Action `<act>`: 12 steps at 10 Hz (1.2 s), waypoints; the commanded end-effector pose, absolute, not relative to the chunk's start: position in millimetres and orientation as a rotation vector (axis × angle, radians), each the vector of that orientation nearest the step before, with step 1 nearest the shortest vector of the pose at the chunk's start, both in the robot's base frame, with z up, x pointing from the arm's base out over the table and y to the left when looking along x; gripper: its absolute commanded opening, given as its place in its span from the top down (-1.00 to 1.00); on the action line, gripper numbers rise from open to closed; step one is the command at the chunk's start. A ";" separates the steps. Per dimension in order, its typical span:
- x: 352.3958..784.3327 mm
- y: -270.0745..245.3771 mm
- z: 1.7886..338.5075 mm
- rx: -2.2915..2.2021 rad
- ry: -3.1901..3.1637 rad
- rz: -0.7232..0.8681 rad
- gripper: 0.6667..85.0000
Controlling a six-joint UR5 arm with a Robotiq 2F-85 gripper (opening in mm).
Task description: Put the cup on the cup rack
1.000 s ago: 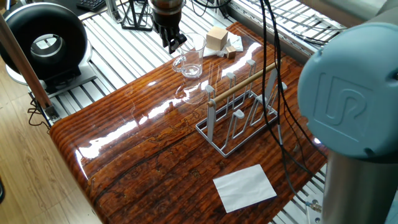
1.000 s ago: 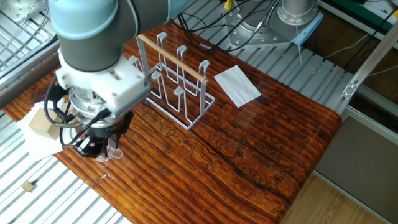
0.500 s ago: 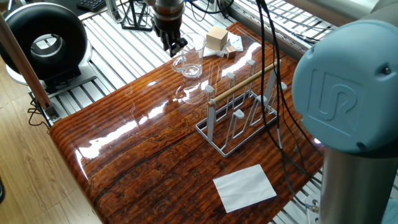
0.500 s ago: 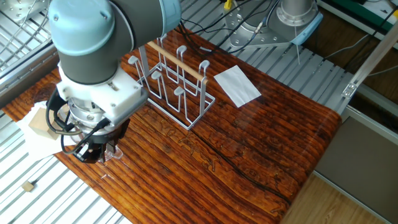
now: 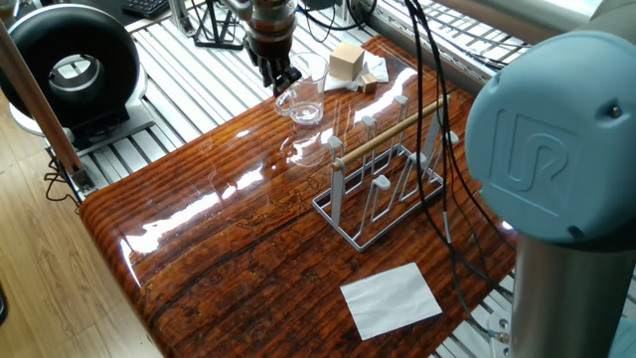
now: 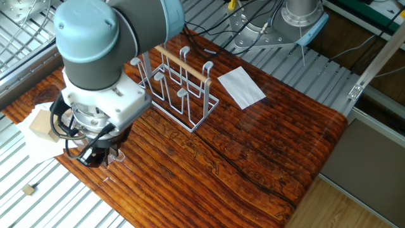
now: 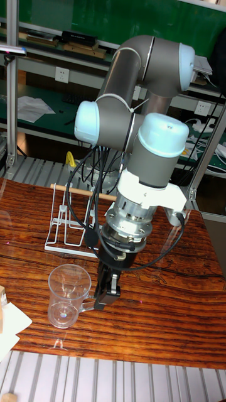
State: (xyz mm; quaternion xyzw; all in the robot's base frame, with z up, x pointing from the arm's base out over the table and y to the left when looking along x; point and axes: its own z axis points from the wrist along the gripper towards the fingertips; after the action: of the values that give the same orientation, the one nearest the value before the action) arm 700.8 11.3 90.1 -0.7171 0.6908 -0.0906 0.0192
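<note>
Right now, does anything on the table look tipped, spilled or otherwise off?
Nothing stands out. The cup stands upright on the table, the cup rack sits square and empty, and the pincer is at the cup's handle.

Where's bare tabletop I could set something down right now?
Free: the brown wooden tabletop between the grey-white wire cup rack and the near rounded edge, left of the white paper sheet. Crowded: the far corner, with the clear glass cup, black gripper and wooden block.

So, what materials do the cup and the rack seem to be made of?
The see-through colourless cup looks like glass or clear plastic: the table shows through it. The pale grey-white wire rack appears to be painted metal wire, with a light, probably wooden rod on top.
</note>
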 end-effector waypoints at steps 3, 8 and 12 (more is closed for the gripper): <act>697.4 13.4 86.4 -2.221 2.140 -0.274 0.25; 690.9 6.0 83.9 -2.228 2.129 -0.264 0.24; 688.0 2.2 82.1 -2.235 2.131 -0.268 0.24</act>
State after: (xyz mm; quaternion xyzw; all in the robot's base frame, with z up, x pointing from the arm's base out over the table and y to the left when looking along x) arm 690.2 3.5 83.0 -0.7223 0.6854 -0.0902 0.0177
